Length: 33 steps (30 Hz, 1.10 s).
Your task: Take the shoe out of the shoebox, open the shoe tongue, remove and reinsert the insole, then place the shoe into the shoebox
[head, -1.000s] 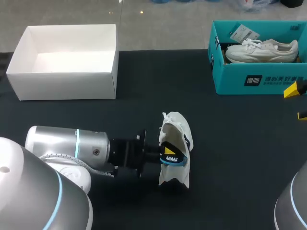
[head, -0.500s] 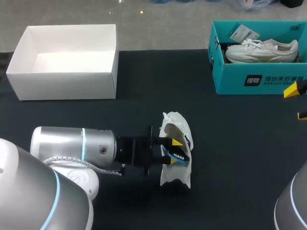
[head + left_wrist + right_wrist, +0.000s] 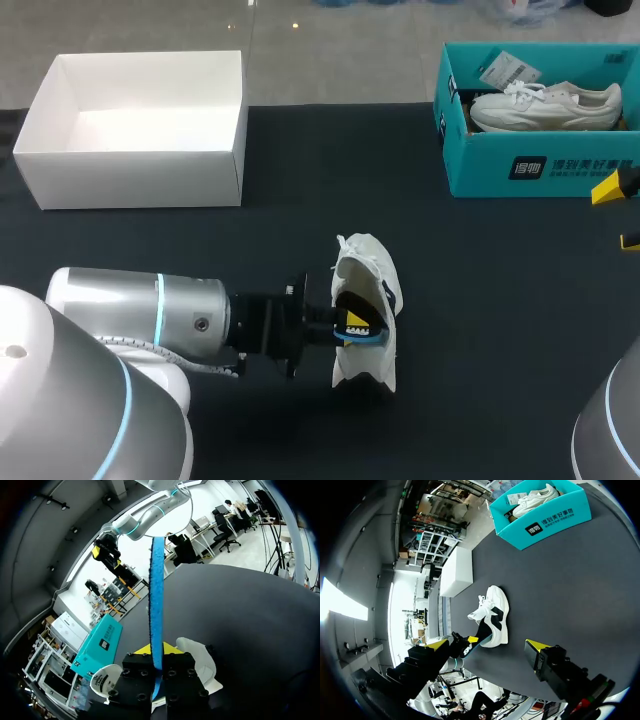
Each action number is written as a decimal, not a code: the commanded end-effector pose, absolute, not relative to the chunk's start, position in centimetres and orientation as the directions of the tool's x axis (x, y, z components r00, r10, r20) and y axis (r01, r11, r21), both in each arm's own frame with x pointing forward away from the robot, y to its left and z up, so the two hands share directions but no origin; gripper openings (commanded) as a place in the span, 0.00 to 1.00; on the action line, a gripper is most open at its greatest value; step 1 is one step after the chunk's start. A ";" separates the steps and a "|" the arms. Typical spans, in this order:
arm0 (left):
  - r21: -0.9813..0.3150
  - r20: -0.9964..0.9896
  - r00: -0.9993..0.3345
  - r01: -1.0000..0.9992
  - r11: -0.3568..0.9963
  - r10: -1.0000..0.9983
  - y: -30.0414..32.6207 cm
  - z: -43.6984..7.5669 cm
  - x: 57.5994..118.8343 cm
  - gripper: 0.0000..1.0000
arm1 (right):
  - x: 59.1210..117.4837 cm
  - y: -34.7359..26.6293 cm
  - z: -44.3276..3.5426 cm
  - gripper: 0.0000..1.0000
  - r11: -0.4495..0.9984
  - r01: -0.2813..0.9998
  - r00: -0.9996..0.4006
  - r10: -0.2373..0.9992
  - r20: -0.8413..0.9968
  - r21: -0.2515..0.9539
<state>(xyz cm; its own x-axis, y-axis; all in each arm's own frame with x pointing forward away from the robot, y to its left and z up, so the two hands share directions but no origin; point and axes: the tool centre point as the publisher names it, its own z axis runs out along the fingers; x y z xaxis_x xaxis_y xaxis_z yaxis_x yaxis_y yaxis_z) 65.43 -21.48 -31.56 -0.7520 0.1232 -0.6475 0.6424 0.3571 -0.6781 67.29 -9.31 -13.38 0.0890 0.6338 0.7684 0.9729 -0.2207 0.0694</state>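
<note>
At the shoe's mouth, my left pincer (image 3: 352,320) drove deeper to the right half a second ago and has now drawn back to about where it was a second ago. The shoe (image 3: 370,275) has hardly shifted on the bench (image 3: 480,330). It stands on its sole near the middle, out of either box, its opening facing up.

The left pincer is clamped on the blue insole (image 3: 157,605), which the left wrist view shows edge-on between the fingers and running out ahead of them. From above, only a blue curl shows at the shoe's opening. I judge this push and retreat to be part of working the insole through the mouth. Whether it is going in or coming out I cannot tell from here. Either way, boxing the shoe is still to come.

My right pincer (image 3: 620,213) hangs wide at the bench's right edge, holding nothing.

The bench is dark and flat, with open surface all round the shoe. A white box (image 3: 130,180) sits at the far left with nothing in it. A teal box (image 3: 540,170) at the far right holds a second shoe (image 3: 545,105). Both stand well apart from the work.
</note>
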 end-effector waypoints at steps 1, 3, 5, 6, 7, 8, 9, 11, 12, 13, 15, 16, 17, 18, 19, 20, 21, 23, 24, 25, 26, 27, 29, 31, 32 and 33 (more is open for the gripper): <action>-0.676 -0.646 -0.753 0.641 0.363 0.128 -22.4 -32.3 66.3 0.00 | 67.2 -9.3 -13.4 1.00 -0.222 0.972 0.090 0.634 0.768 0.070; -0.676 -0.646 -0.752 0.642 0.363 0.127 -22.7 -32.6 66.7 0.00 | 67.2 -9.3 -13.4 1.00 -0.222 0.972 0.090 0.634 0.768 0.070; -0.675 -0.648 -0.752 0.641 0.365 0.124 -22.9 -32.8 67.1 0.00 | 67.2 -9.3 -13.4 1.00 -0.222 0.972 0.090 0.634 0.768 0.070; -0.676 -0.646 -0.754 0.638 0.369 0.120 -23.0 -33.0 67.4 0.00 | 67.2 -9.3 -13.4 1.00 -0.222 0.972 0.090 0.634 0.768 0.070; -0.676 -0.644 -0.756 0.634 0.376 0.117 -23.1 -33.1 67.6 0.00 | 67.2 -9.3 -13.4 1.00 -0.222 0.972 0.090 0.634 0.768 0.070; -0.678 -0.642 -0.759 0.627 0.383 0.108 -23.1 -33.2 67.9 0.00 | 67.2 -9.3 -13.4 1.00 -0.222 0.972 0.090 0.634 0.768 0.070; -0.679 -0.641 -0.760 0.626 0.384 0.106 -23.2 -33.3 68.1 0.00 | 67.2 -9.3 -13.4 1.00 -0.222 0.972 0.090 0.634 0.768 0.070; -0.682 -0.636 -0.765 0.617 0.392 0.098 -23.2 -33.5 68.5 0.00 | 67.2 -9.3 -13.4 1.00 -0.222 0.972 0.090 0.634 0.768 0.070; -0.681 -0.637 -0.765 0.615 0.398 0.093 -23.2 -33.6 68.6 0.00 | 67.2 -9.3 -13.4 1.00 -0.222 0.972 0.090 0.634 0.768 0.070; -0.683 -0.634 -0.768 0.609 0.403 0.087 -23.3 -33.7 68.8 0.00 | 67.2 -9.3 -13.4 1.00 -0.222 0.972 0.090 0.634 0.768 0.070; -0.685 -0.631 -0.771 0.604 0.408 0.083 -23.3 -33.9 69.1 0.00 | 67.2 -9.3 -13.4 1.00 -0.222 0.972 0.090 0.634 0.768 0.070; -0.685 -0.629 -0.773 0.601 0.412 0.080 -23.4 -34.0 69.2 0.00 | 67.2 -9.3 -13.4 1.00 -0.222 0.972 0.090 0.634 0.768 0.070; -0.688 -0.625 -0.777 0.595 0.416 0.078 -23.4 -34.1 69.3 0.00 | 67.2 -9.3 -13.4 1.00 -0.222 0.972 0.090 0.634 0.768 0.070; -0.688 -0.621 -0.780 0.590 0.423 0.078 -23.5 -34.2 69.4 0.00 | 67.2 -9.3 -13.4 1.00 -0.222 0.972 0.090 0.634 0.768 0.070; -0.689 -0.619 -0.782 0.587 0.426 0.075 -23.5 -34.2 69.4 0.00 | 67.2 -9.3 -13.4 1.00 -0.222 0.972 0.090 0.634 0.768 0.070; -0.689 -0.619 -0.782 0.586 0.427 0.074 -23.5 -34.2 69.4 0.00 | 67.2 -9.3 -13.4 1.00 -0.222 0.972 0.090 0.634 0.768 0.070; -0.691 -0.619 -0.782 0.584 0.426 0.070 -23.5 -34.2 69.4 0.00 | 67.2 -9.3 -13.4 1.00 -0.222 0.972 0.090 0.634 0.768 0.070; -0.692 -0.626 -0.778 0.590 0.417 0.062 -23.4 -33.6 69.0 0.17 | 67.2 -9.3 -13.4 1.00 -0.222 0.972 0.090 0.634 0.768 0.070; -0.690 -0.633 -0.772 0.595 0.413 0.057 -23.3 -33.2 68.8 0.32 | 67.2 -9.3 -13.4 1.00 -0.222 0.972 0.090 0.634 0.768 0.070; -0.685 -0.641 -0.766 0.603 0.409 0.056 -23.2 -32.8 68.5 0.43 | 67.2 -9.3 -13.4 1.00 -0.222 0.972 0.090 0.634 0.768 0.070; -0.685 -0.645 -0.763 0.607 0.403 0.053 -23.1 -32.4 68.2 0.52 | 67.2 -9.3 -13.4 1.00 -0.222 0.972 0.090 0.634 0.768 0.070; -0.679 -0.653 -0.755 0.615 0.402 0.052 -22.9 -32.0 67.9 0.54 | 67.2 -9.3 -13.4 1.00 -0.222 0.972 0.090 0.634 0.768 0.070; -0.674 -0.660 -0.749 0.623 0.396 0.056 -22.7 -31.3 67.3 0.50 | 67.2 -9.3 -13.4 1.00 -0.222 0.972 0.090 0.634 0.768 0.070; -0.668 -0.667 -0.743 0.632 0.394 0.061 -22.6 -30.8 66.8 0.48 | 67.2 -9.3 -13.4 1.00 -0.222 0.972 0.090 0.634 0.768 0.070; -0.666 -0.668 -0.741 0.635 0.392 0.066 -22.5 -30.6 66.5 0.45 | 67.2 -9.3 -13.4 1.00 -0.222 0.972 0.090 0.634 0.768 0.070; -0.664 -0.668 -0.741 0.637 0.392 0.072 -22.5 -30.5 66.2 0.41 | 67.2 -9.3 -13.4 1.00 -0.222 0.972 0.090 0.634 0.768 0.070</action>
<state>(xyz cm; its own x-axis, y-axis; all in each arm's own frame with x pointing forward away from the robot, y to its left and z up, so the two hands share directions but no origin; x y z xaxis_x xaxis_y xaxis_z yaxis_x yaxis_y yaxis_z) 67.38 -23.69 -31.12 -0.7410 0.0686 -0.6679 0.6368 0.3874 -0.6667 67.29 -9.31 -13.38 0.0890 0.6338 0.7684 0.9729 -0.2207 0.0693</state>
